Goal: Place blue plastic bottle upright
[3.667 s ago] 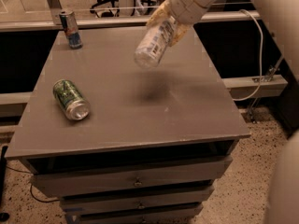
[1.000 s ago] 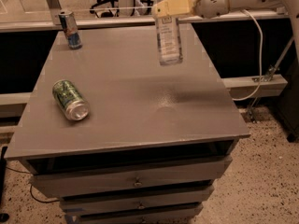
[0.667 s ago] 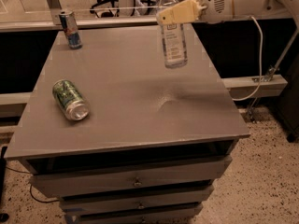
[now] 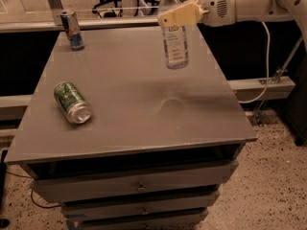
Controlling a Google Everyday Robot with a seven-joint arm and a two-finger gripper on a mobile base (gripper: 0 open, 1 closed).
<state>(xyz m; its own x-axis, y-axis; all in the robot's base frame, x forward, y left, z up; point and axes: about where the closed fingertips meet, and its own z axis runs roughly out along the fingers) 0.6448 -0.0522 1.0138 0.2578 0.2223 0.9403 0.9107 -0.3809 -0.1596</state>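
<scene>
The blue plastic bottle (image 4: 174,37) is a clear, faintly bluish bottle with a white cap and a white label. It hangs upright above the right rear part of the grey table (image 4: 129,104), its base clear of the surface. My gripper (image 4: 173,16) reaches in from the upper right on a white arm and is shut on the bottle's upper part, just below the neck. A beige finger (image 4: 178,15) crosses the front of the bottle.
A green drink can (image 4: 72,102) lies on its side at the table's left. A slim blue-and-silver can (image 4: 72,29) stands upright at the far left corner. Drawers sit below the tabletop. A white cable (image 4: 265,66) hangs to the right.
The bottle has gone from tilted to upright in my gripper. Over the last second it has shifted slightly left while staying raised above the table.
</scene>
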